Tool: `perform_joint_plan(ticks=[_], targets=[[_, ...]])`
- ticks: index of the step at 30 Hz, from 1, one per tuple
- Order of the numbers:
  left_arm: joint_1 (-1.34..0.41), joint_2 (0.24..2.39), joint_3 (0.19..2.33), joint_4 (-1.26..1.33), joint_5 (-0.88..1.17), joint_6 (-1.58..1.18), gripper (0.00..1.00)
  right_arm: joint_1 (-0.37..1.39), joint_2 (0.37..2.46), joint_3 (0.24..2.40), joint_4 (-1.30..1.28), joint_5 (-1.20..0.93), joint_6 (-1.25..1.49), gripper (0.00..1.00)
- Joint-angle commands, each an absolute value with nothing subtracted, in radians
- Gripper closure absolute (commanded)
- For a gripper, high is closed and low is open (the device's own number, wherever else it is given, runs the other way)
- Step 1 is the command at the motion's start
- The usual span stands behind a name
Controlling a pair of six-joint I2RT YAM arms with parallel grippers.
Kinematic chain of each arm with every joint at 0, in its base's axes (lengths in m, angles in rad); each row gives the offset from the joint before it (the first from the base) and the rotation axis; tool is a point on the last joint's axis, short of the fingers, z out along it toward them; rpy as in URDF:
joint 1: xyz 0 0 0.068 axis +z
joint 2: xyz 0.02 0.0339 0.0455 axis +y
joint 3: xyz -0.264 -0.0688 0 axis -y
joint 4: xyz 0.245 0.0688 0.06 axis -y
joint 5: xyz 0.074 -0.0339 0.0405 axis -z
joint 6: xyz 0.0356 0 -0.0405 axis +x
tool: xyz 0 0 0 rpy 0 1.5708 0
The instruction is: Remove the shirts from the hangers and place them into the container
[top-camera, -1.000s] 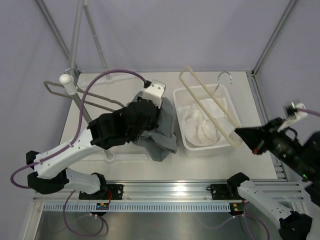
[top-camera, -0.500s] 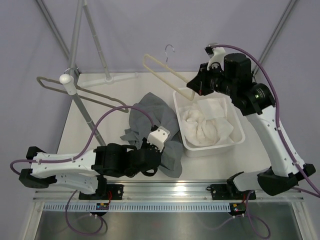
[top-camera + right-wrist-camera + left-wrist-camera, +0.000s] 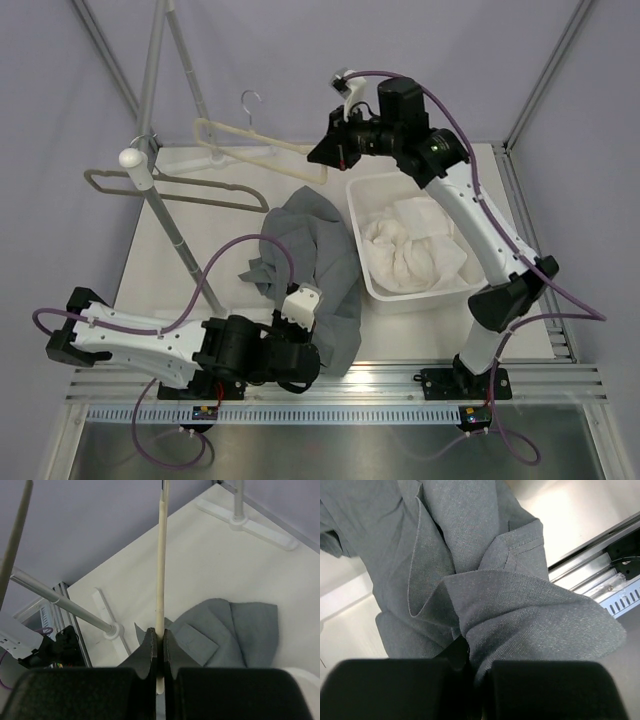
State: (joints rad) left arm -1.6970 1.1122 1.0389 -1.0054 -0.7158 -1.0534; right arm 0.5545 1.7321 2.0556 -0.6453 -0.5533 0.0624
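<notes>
Hanger [image 3: 262, 143]: upper left, bare; stiff, light.
Left gripper [image 3: 470, 661]: lower centre, pinched shut on a fold of the grey shirt [image 3: 322, 262].
Grey shirt: limp, light, best gripped at bunched folds; just left of the container [image 3: 418, 300].
Right gripper [image 3: 159, 641]: clamped on the hanger's bar.
Container: white shirt [image 3: 408, 252] heaped inside.
Hidden: left fingertips buried in cloth; collar not discernible.

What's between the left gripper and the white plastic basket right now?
Only the dull grey-green collared shirt, pinched in the left gripper and spread toward the white rectangular plastic basket; the top view shows it.
</notes>
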Motion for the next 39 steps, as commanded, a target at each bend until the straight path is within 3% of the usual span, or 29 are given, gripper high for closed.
perform_joint_plan(ticks=[1, 9, 28, 39], targets=[[-1.724, 1.124, 1.023, -1.008, -0.779, -1.198, 1.00, 0.644, 1.829, 2.210, -0.610, -0.678, -0.057, 1.00], [-1.761, 1.109, 0.943, -1.011, -0.770, -1.307, 1.00, 0.712, 2.108, 2.650, -0.733, -0.761, -0.081, 1.00], [-1.779, 1.074, 0.890, -0.980, -0.782, -1.348, 1.00, 0.828, 2.250, 2.712, -0.505, -0.913, -0.037, 1.00], [-1.779, 1.078, 0.867, -0.940, -0.767, -1.339, 1.00, 0.845, 2.195, 2.709, -0.411, -0.907, -0.018, 1.00]])
